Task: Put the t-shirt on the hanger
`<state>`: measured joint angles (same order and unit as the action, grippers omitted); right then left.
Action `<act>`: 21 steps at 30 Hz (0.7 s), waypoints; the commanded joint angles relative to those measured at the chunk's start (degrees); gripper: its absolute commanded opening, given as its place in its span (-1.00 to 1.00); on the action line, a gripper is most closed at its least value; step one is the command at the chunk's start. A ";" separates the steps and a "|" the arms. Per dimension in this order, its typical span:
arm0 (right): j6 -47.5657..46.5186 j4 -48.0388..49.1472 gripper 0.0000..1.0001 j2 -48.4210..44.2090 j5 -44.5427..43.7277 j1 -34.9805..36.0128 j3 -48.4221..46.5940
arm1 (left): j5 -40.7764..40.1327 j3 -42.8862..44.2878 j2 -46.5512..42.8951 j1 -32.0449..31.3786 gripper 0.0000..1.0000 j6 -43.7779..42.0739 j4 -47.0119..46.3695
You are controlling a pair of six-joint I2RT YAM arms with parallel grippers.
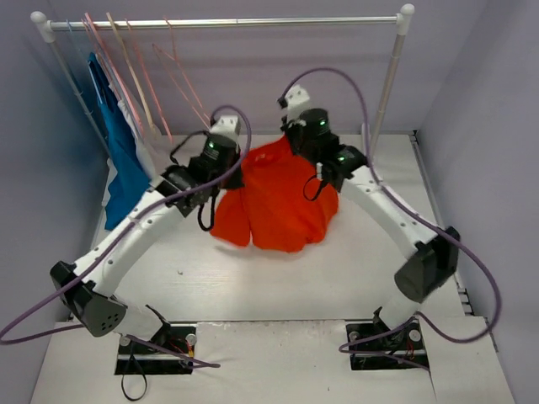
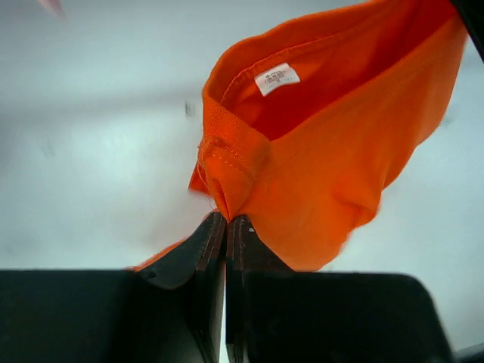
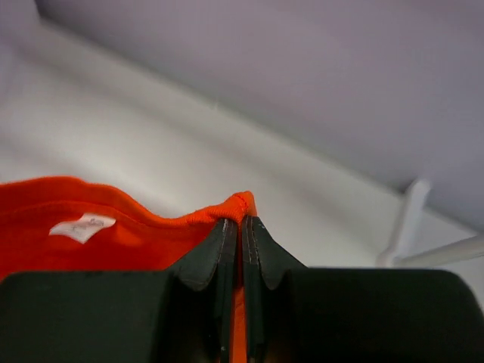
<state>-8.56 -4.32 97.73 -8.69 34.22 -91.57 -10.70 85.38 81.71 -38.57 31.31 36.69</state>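
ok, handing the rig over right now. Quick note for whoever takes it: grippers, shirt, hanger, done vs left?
Left gripper: shut on the t-shirt at the collar edge.
Right gripper: shut on the collar's other side.
T-shirt: held up between the arms over the table, neck open, white label visible inside.
Hanger: on the rail, far left, among other thin pink ones, untouched.
Done: shirt gripped by the neck.
Left: fetch the hanger and get it into the shirt.
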 commanded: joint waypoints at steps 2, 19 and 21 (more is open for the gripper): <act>-5.41 4.84 -1.00 -12.98 -3.79 0.06 -8.61 | -5.56 19.35 -1.92 0.42 -1.00 -15.56 4.26; 7.74 5.47 -1.00 -37.34 -4.49 0.94 20.68 | 7.45 11.68 -9.28 0.16 -1.00 -20.24 2.17; 10.99 2.40 -1.00 -38.05 -5.37 0.94 25.19 | 4.31 4.13 -11.31 0.16 -1.00 -18.49 -0.38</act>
<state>-4.34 -0.73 60.23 -10.72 34.98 -70.87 -4.47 96.36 71.42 -38.57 11.20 39.57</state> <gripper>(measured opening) 0.058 0.041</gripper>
